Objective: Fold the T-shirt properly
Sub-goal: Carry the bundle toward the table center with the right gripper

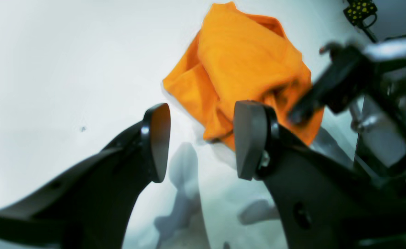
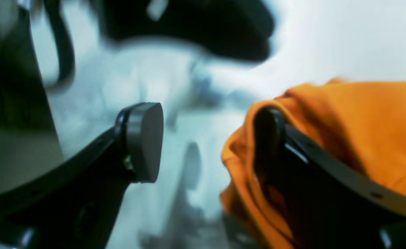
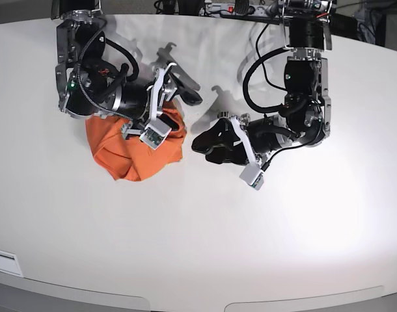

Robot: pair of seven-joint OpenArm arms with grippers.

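The orange T-shirt [image 3: 120,153] lies crumpled in a heap on the white table [image 3: 205,227], left of centre. My right gripper [image 3: 180,104] is at the heap's upper right edge. In the right wrist view it [image 2: 206,145] is open: one finger is tucked into a fold of the T-shirt [image 2: 379,124], the other hangs over bare table. My left gripper [image 3: 200,146] is open and empty just right of the heap, not touching it. In the left wrist view it [image 1: 203,141] points at the T-shirt [image 1: 237,58], with the right arm [image 1: 334,86] blurred beside the cloth.
Cables and hardware [image 3: 237,10] line the table's back edge. A black part with yellow dots [image 1: 360,10] shows at the far corner of the left wrist view. The table's front edge [image 3: 185,302] runs along the bottom of the base view.
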